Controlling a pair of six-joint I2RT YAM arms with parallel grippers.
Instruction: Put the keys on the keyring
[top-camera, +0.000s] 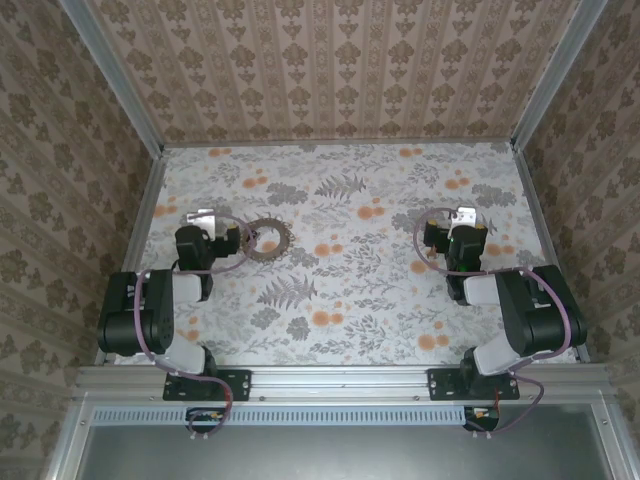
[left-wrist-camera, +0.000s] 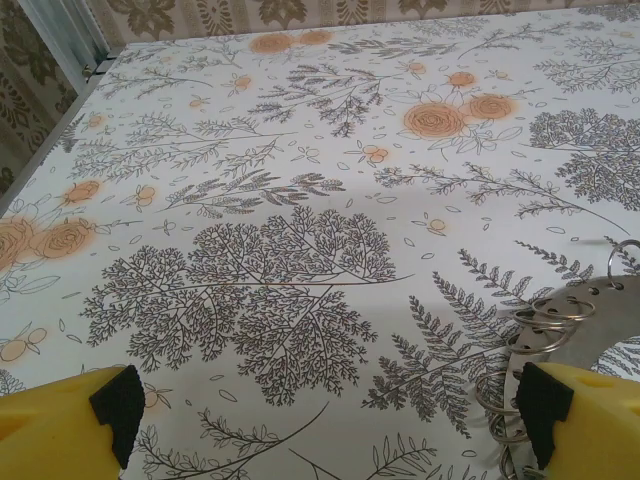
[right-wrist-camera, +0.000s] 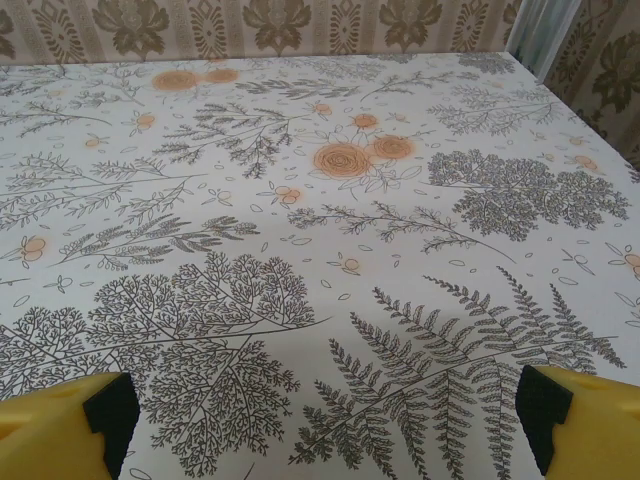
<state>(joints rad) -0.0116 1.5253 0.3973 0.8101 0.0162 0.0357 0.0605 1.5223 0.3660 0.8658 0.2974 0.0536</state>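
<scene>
The left claw (left-wrist-camera: 330, 405) and right claw (right-wrist-camera: 325, 405) gape wide and empty over the floral tabletop (top-camera: 380, 300), with the keys (top-camera: 283, 241) just beside the left.

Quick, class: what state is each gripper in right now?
Left gripper: open, holding nothing.
Right gripper: open, holding nothing.
</scene>
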